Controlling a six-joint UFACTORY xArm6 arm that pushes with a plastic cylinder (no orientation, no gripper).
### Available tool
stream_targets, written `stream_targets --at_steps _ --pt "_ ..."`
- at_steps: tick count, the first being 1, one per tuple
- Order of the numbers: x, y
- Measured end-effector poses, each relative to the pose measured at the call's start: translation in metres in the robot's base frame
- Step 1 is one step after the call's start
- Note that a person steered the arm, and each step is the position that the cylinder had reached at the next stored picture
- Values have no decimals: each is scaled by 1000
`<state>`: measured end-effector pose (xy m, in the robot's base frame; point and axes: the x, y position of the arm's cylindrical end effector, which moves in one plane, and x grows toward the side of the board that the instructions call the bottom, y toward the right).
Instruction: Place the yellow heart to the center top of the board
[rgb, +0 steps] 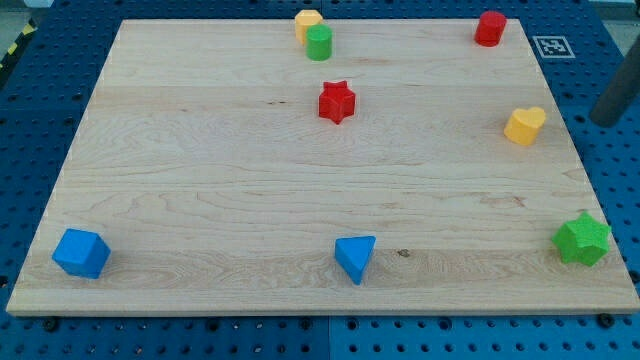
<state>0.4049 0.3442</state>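
Note:
The yellow heart (525, 125) lies near the board's right edge, in the upper half. My rod comes in at the view's right edge, and my tip (603, 121) is off the board, to the right of the yellow heart and apart from it. At the board's top centre stand a yellow block (307, 21) and a green cylinder (319, 43), touching each other. A red star (337, 102) lies just below them.
A red block (490, 28) sits at the top right. A green star (582, 239) is at the bottom right, a blue triangle (355, 257) at the bottom centre, a blue cube (80, 252) at the bottom left. A wooden board (200, 180) rests on a blue pegboard table.

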Motion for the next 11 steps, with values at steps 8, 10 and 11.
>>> stream_targets --at_steps 8,10,11 --pt "6 -122" --pt "-25 -170" --pt "-50 -193"
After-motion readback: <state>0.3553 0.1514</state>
